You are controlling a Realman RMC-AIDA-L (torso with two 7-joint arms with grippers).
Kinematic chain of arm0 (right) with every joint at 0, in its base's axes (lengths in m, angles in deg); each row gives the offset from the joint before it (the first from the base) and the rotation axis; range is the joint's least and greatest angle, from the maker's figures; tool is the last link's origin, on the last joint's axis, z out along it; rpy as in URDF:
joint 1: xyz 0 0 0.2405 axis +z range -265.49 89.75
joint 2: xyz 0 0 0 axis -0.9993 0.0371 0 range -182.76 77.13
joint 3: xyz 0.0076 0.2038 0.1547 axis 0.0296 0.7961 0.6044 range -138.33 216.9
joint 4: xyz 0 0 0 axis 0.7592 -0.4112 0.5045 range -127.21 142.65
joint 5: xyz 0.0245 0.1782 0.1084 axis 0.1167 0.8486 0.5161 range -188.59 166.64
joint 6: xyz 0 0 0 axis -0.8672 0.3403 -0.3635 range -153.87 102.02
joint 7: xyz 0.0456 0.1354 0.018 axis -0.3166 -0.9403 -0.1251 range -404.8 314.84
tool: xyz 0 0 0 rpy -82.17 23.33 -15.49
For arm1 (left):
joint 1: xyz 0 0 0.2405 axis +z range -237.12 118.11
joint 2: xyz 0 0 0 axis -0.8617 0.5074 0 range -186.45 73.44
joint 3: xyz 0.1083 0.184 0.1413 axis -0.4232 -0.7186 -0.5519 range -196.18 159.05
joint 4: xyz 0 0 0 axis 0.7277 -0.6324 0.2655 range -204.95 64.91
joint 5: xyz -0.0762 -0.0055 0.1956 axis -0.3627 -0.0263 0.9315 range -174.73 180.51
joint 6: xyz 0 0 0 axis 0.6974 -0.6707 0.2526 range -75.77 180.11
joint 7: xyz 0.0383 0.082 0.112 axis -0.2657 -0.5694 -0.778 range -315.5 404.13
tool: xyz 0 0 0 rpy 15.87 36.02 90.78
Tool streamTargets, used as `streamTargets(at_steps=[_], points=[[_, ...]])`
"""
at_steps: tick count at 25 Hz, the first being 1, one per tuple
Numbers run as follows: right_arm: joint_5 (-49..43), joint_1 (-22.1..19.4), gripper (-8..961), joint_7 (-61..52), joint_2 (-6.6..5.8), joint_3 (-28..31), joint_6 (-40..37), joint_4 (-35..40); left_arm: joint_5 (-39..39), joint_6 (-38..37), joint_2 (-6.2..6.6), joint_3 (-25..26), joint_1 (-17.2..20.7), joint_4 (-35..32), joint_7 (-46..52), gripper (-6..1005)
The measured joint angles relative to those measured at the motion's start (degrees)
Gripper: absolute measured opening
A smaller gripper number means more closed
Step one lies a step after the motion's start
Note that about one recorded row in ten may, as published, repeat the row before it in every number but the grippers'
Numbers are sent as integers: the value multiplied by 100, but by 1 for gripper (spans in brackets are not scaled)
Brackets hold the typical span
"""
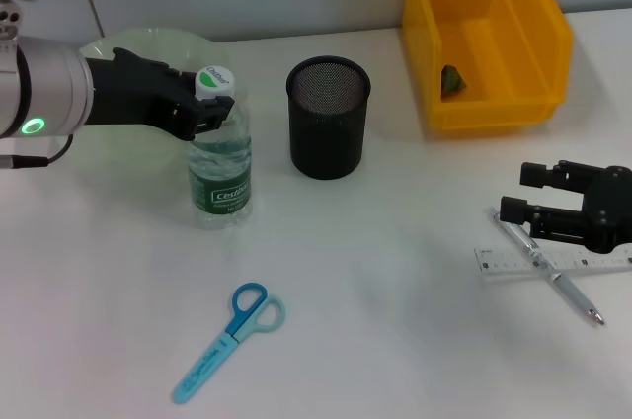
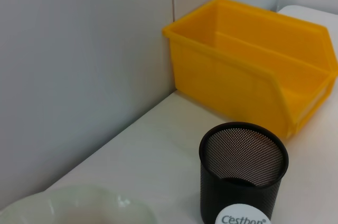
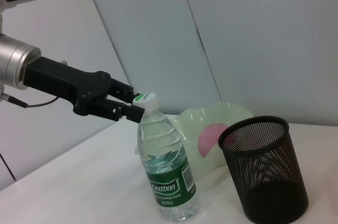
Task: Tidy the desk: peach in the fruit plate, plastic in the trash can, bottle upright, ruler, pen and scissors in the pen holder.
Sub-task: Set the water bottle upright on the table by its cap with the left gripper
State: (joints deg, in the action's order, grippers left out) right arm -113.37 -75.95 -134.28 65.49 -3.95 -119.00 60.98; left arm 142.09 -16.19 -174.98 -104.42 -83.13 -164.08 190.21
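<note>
Bottle (image 1: 220,157) neck within left claw (image 1: 210,106)

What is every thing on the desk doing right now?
bottle: upright, neck held by left gripper
pen holder: upright, looks empty
trash can: open, scrap inside
fruit plate: peach in it
scissors: closed, flat on desk
pen: lying across ruler
right gripper: open, over pen

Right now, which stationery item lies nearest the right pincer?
The ruler and crossing pen, directly under the right pincer; the blue scissors lie far off toward the left.
</note>
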Motion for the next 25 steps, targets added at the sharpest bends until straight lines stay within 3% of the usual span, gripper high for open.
streamTargets(at_steps=[21,23,25], points=[[0,-8,738,-53,0,-11,-31,-1,-206,2,-7,225,86,-25,-13,451],[0,-7,738,-54,0,-10,-41,0,-234,6,-5,231,86,-57,-23,673],[-1,-5,738,-54,-2,-9,-48,1,-251,5,-3,232,86,-117,-67,693]])
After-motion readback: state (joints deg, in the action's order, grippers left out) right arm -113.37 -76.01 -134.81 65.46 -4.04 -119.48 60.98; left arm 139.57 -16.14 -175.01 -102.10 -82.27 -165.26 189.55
